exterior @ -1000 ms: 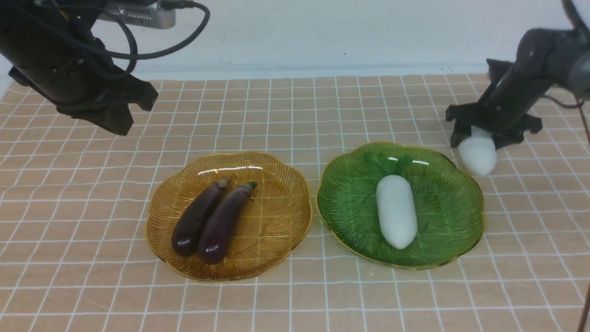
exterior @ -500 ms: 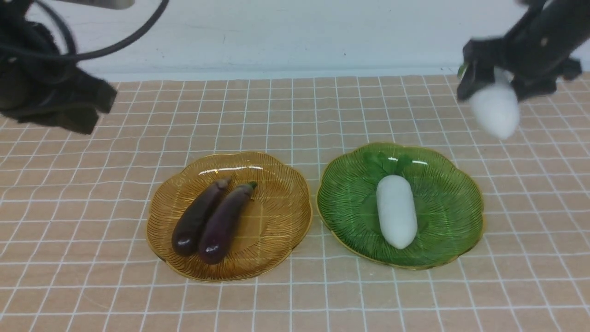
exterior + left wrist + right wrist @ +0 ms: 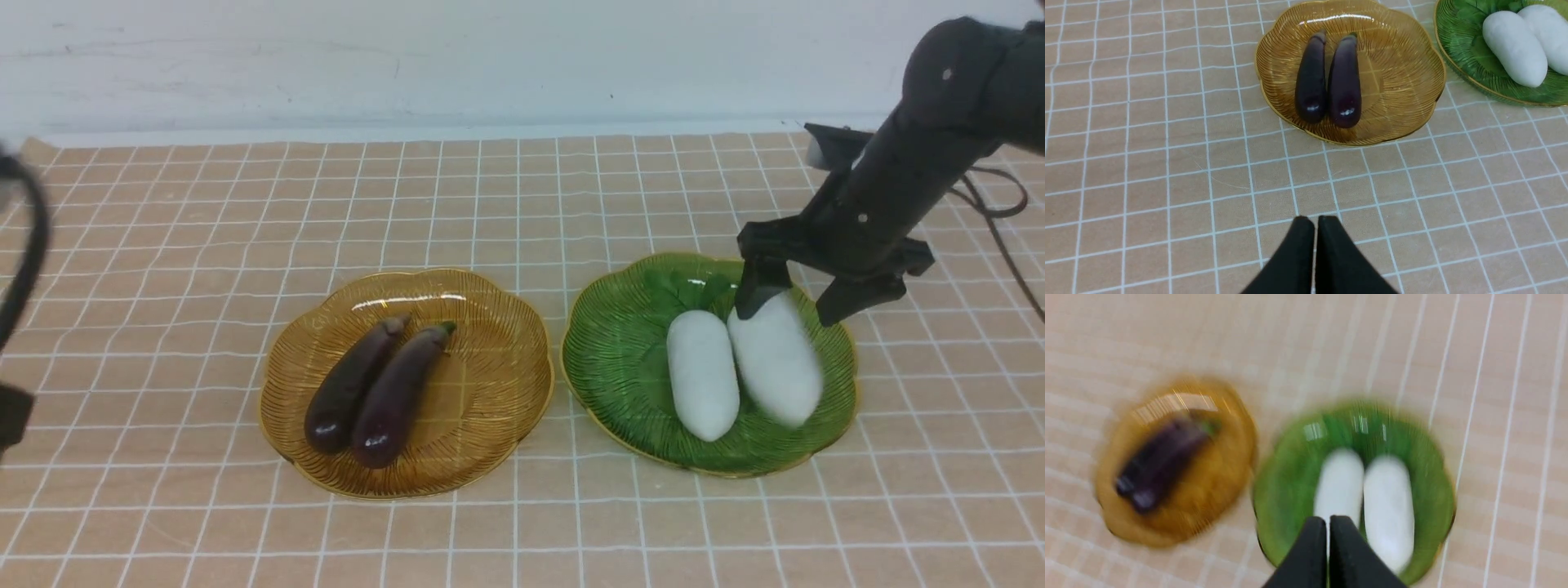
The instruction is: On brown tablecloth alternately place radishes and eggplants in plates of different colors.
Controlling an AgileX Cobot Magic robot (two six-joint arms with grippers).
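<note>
Resting now in green plate (image 3: 620,359), second radish (image 3: 780,367)

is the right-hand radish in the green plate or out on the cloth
In the plate. The right-hand radish lies inside the rim of the green plate, alongside the other radish; both wrist views agree.

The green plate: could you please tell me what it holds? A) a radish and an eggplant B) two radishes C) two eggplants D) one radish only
B: two white radishes lie side by side in the green plate, and both eggplants sit in the amber plate.
</note>
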